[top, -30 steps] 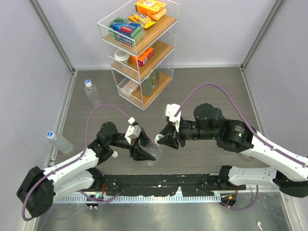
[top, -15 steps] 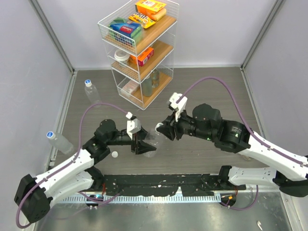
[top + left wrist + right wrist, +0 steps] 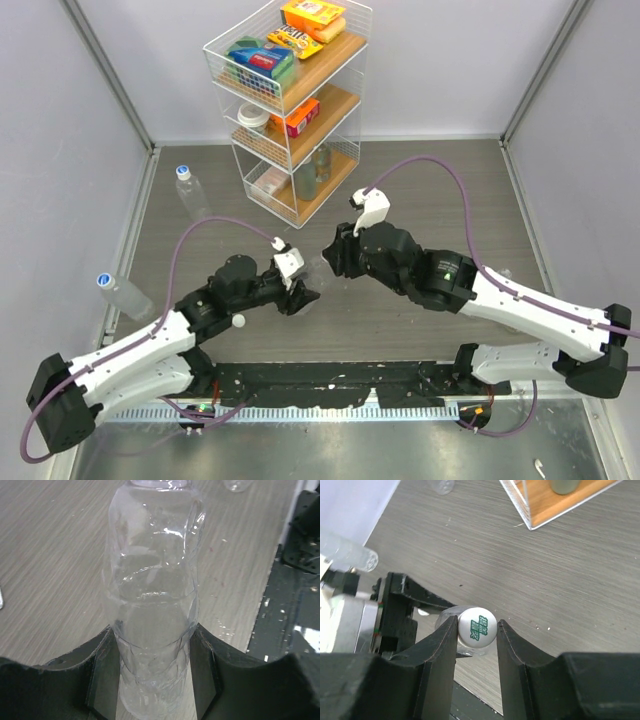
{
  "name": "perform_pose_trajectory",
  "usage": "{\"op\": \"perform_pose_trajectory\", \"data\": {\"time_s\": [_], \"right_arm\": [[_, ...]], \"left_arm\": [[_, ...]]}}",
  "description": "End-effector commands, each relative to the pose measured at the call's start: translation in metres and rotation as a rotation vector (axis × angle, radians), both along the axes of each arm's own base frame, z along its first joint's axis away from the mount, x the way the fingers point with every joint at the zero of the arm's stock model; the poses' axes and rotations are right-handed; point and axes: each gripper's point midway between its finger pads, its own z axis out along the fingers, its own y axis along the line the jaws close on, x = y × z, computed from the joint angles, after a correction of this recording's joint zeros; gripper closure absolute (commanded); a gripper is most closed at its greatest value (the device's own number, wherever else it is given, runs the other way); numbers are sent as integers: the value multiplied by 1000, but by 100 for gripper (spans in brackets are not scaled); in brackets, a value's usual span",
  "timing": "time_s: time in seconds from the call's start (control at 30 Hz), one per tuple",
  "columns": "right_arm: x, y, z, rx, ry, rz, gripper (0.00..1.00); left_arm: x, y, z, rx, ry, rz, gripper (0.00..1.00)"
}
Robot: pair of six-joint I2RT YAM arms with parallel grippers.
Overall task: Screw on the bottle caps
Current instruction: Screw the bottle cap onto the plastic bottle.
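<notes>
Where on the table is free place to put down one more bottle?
Widest bare patch: far right of the table, between rack and right wall. A smaller one at left, between far bottle and near bottle. Crowded at centre: left pincer grips the held bottle, right pincer holds a cap there.

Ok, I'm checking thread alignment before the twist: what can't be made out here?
Left wrist view: the bottle, held by the left gripper, has its neck cut off by the top edge.
Right wrist view: the cap in the right gripper hides the bottle mouth; seated or hovering, cannot tell.
Top view: the gripper bodies hide cap and neck.
Cap's green print: sharp, only turned sideways.
</notes>
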Motion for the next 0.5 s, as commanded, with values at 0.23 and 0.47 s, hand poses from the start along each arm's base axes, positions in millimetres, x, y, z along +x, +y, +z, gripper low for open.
{"op": "perform_pose_trajectory", "data": {"time_s": [0.23,0.47], "right_arm": [[45,-36,-33,68,114,-527,97],[55,-39,-30,147,128,-584,98]], "left_arm": [[19,-39,71,-113,-307,129,100],[20,-61,75,-215,-330,156,100]]}}
